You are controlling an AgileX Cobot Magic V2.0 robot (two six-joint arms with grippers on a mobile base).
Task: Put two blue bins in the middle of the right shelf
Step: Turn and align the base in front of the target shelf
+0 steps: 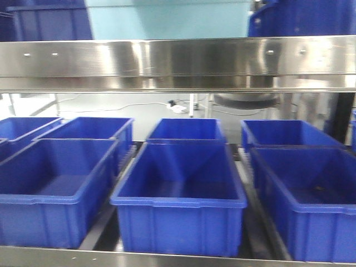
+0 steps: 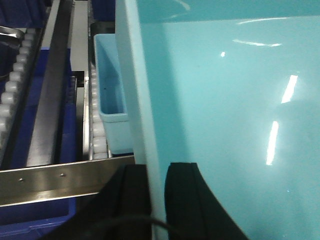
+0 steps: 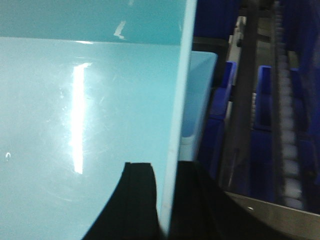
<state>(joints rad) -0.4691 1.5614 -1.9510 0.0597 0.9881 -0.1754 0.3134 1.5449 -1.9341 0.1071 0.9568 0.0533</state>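
Note:
A large light blue bin (image 1: 167, 19) shows above the steel shelf rail in the front view, and neither gripper appears there. In the left wrist view my left gripper (image 2: 157, 169) is shut on this bin's (image 2: 225, 100) left wall, one black finger (image 2: 134, 185) outside and one inside. In the right wrist view my right gripper (image 3: 167, 169) is shut on the same bin's (image 3: 75, 100) right wall, its fingers (image 3: 139, 190) astride the rim. A second light blue bin (image 2: 111, 100) sits on the rollers just beyond; it appears again as the bin (image 3: 200, 95) past the held wall.
A steel shelf rail (image 1: 178, 61) crosses the front view. Below it, several dark blue bins (image 1: 181, 192) stand in rows on roller tracks. More dark blue bins (image 1: 303, 16) sit on the upper level at both sides. Roller lanes (image 2: 15, 75) and steel dividers (image 3: 245, 100) run alongside.

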